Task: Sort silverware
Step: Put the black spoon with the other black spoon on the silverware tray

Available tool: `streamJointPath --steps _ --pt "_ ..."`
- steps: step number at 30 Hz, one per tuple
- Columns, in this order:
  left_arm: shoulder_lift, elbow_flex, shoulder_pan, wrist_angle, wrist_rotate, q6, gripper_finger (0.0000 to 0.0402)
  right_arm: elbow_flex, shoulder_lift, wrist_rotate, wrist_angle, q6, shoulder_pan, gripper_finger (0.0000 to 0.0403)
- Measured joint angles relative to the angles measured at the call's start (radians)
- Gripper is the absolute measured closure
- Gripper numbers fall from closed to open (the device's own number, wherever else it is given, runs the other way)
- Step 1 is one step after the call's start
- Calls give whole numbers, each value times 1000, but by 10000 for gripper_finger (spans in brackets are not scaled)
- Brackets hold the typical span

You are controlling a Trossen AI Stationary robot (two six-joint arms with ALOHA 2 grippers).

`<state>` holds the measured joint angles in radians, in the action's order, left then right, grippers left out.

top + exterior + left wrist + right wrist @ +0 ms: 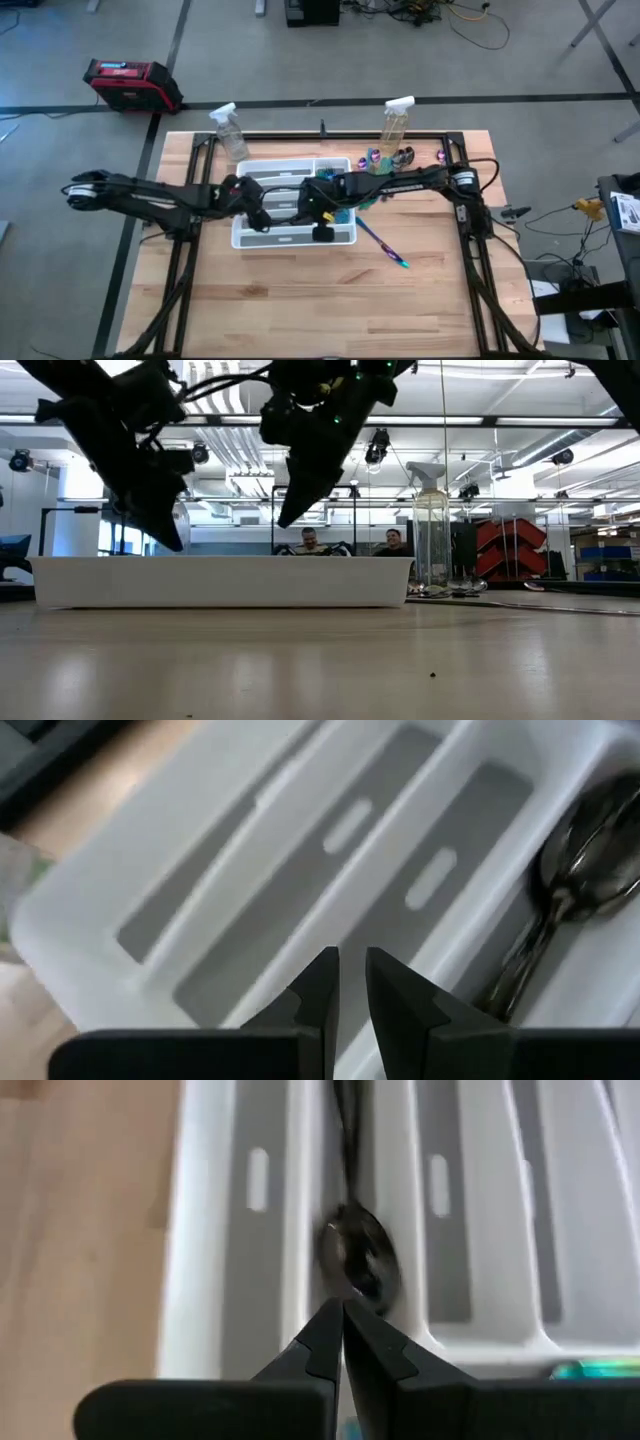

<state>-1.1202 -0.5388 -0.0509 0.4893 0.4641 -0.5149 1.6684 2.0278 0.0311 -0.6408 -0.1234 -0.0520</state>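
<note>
A white divided tray (290,168) lies mid-table. Dark spoons (585,850) rest in one of its long compartments, and another dark spoon (358,1262) lies in a compartment below my right gripper. More iridescent silverware lies on the wood: one piece (385,246) right of the tray, and a pile (392,157) by the far edge. My left gripper (350,982) hovers over the tray's left part, a narrow gap between its fingers and nothing in it. My right gripper (342,1318) is shut and hangs above the tray (220,582), clear of its rim.
Two clear spray bottles (230,130) (395,122) stand at the table's far edge; one (432,530) shows right of the tray. Teal pieces (345,212) lie at the tray's right end. Bare wood stretches toward the near edge. Two people (350,542) sit beyond the table.
</note>
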Motion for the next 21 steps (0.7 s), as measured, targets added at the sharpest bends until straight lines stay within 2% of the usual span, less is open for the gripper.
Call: streamJointPath --steps 7,14,17,21 --pt "-154 0 0 -11 -16 -13 363 -59 50 -32 163 -46 -8 403" --pt "-264 -7 4 -7 -52 -85 363 -58 111 -18 150 -37 -12 403" --pt "-270 -7 5 18 -120 -120 363 -58 100 41 123 -38 0 403" --pt "-231 -6 7 20 -237 -115 363 -57 59 40 128 -34 0 403"
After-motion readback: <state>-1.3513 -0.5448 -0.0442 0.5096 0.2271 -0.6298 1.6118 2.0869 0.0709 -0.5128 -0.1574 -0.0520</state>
